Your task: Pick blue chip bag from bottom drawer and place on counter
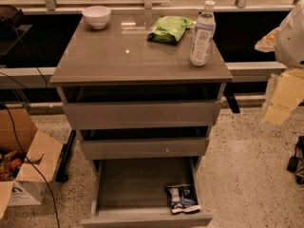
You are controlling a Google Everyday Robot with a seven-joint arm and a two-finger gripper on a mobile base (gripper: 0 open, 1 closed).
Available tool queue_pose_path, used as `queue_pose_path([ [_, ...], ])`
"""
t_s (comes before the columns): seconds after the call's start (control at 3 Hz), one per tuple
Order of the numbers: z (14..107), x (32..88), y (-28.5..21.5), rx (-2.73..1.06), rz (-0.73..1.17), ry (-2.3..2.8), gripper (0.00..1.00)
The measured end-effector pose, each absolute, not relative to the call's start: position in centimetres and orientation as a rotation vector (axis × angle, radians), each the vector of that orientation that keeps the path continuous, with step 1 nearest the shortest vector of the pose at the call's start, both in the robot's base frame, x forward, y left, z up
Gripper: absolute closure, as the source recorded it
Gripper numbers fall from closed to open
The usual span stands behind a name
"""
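The blue chip bag (181,198) lies flat in the front right corner of the open bottom drawer (142,218), dark blue with white patches. The counter (118,56) is the glossy grey-brown top of the cabinet. My gripper (280,101) shows as pale, blurred parts at the right edge of the camera view. It hangs higher than the counter top, to the right of the cabinet and well above and apart from the bag. It holds nothing that I can see.
On the counter stand a white bowl (96,16) at the back left, a bright green bag (169,29) at the back middle and a clear bottle (202,33) at the right. The two upper drawers are pulled slightly open. A cardboard box (26,165) sits on the floor at the left.
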State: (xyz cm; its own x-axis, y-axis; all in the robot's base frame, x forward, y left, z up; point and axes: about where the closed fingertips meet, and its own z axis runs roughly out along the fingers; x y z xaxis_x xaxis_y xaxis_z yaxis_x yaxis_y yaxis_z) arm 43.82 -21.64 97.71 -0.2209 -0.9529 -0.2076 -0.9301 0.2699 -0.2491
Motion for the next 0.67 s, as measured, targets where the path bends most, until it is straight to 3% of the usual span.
queue_pose_path([
  [0.67, 96.1, 44.0, -20.8, -1.724, -0.034, 2.182, 0.00],
])
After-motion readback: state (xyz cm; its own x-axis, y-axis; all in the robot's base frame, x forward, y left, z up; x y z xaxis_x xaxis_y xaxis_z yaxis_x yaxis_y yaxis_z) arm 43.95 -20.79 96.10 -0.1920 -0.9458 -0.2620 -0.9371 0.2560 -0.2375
